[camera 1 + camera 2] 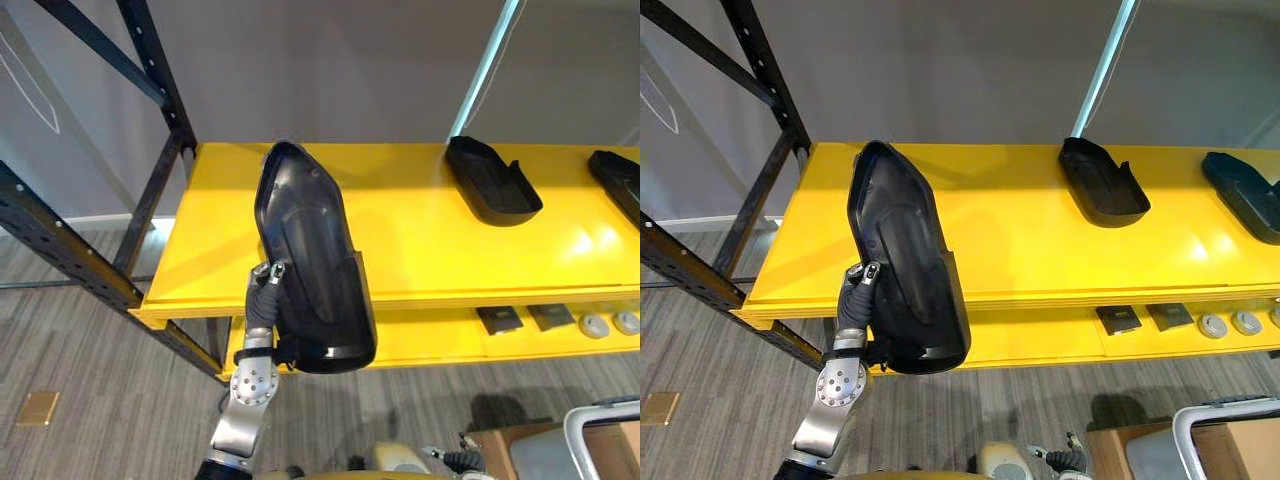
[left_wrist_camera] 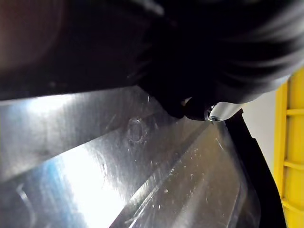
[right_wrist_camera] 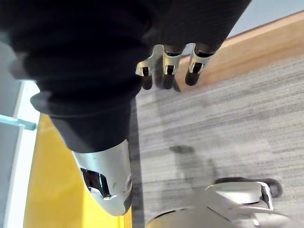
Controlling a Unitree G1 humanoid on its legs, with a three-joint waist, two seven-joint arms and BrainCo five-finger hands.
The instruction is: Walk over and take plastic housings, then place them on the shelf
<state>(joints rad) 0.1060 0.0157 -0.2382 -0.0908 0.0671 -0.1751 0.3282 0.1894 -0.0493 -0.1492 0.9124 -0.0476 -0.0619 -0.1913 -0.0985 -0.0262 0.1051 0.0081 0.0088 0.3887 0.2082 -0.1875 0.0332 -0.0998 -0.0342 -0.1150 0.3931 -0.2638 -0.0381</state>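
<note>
**Markings.** The left wrist view shows a small moulded ring (image 2: 135,130) on the glossy face of the held part. Whether it carries any characters cannot be made out.

**Task item.** A long, glossy black plastic housing (image 1: 312,262) is shaped like a shell, with a rounded far tip, a raised rim and a wider, stepped near end. It stands steeply tilted in the left hand (image 1: 266,287). Its tip is over the yellow shelf board (image 1: 420,250), and its near end hangs out past the board's front edge. Whether it touches the board cannot be told.

**Left hand.** The thumb is clamped on the housing's left rim and the hand grasps it from behind. The other fingers are largely hidden by the shell.

**Right hand.** The right hand (image 3: 166,65) hangs over grey striped carpet (image 3: 228,123). Its fingers are loose and relaxed, with nothing in them.

**On the board.**
- A second black housing (image 1: 492,180) is shorter and tray-like. It lies to the right, well apart from the held one.
- A third black housing (image 1: 620,182) lies further right and is cut off by the picture's edge.

**Lower yellow level** (image 1: 430,345).
- Two dark square pieces (image 1: 498,320) lie on it.
- Three small grey round pieces (image 1: 595,325) lie just beside the squares.
- All five are too small to identify further.

**Surroundings.**
- A black perforated metal upright (image 1: 150,70) with a diagonal brace stands at the shelf's left end.
- A brown cardboard box (image 1: 500,445) shows at the lower right and is partly cut off.
</note>
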